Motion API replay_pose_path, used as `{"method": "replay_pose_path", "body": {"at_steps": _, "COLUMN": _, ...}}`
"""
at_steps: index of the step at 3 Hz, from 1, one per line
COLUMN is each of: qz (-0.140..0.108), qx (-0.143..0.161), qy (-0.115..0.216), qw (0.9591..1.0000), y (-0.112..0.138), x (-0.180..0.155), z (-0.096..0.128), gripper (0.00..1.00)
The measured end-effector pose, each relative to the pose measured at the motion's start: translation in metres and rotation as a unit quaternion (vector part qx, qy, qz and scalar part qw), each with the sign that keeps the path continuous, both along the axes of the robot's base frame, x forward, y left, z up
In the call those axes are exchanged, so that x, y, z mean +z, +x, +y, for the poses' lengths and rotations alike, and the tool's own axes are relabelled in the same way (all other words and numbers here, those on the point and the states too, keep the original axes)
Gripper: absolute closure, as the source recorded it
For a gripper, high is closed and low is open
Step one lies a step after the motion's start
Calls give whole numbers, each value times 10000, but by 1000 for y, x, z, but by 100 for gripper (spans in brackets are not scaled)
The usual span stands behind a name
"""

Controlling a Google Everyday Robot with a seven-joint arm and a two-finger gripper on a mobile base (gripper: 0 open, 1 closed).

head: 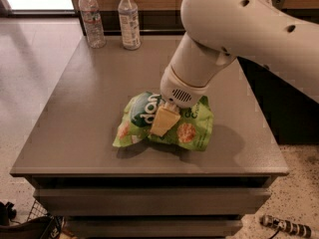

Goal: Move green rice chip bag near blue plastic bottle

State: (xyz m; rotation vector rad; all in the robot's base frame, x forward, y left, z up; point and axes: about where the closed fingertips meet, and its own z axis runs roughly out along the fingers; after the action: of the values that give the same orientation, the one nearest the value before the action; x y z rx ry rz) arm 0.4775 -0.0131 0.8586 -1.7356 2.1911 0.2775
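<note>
The green rice chip bag [187, 131] is a crinkled light-green pouch with white "dang" lettering, at the front middle of the grey table [84, 108]. My gripper [164, 121] comes down on the bag's middle from above and is shut on it, bunching the pouch around the yellowish fingers [163, 123]. The bag's left edge hangs slightly off the tabletop with a shadow under it. The blue plastic bottle [129, 21], with a white cap and pale blue-white label, stands upright at the table's far edge, well away from the bag.
A second clear bottle [92, 20] with a faint reddish label stands just left of the blue one. My large white arm [249, 29] spans the right side above the table. A wooden wall runs behind; tiled floor lies to the left.
</note>
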Motion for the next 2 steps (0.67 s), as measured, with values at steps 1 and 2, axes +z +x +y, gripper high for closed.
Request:
{"method": "replay_pose_path", "body": {"at_steps": 1, "qz": -85, "qx": 26, "qy": -28, "qw": 10000, "y": 4, "x": 6, "z": 1, "gripper": 100}}
{"method": "replay_pose_path", "body": {"at_steps": 2, "qz": -206, "qx": 48, "qy": -59, "qw": 9998, "y": 14, "x": 15, "z": 2, "gripper": 100}}
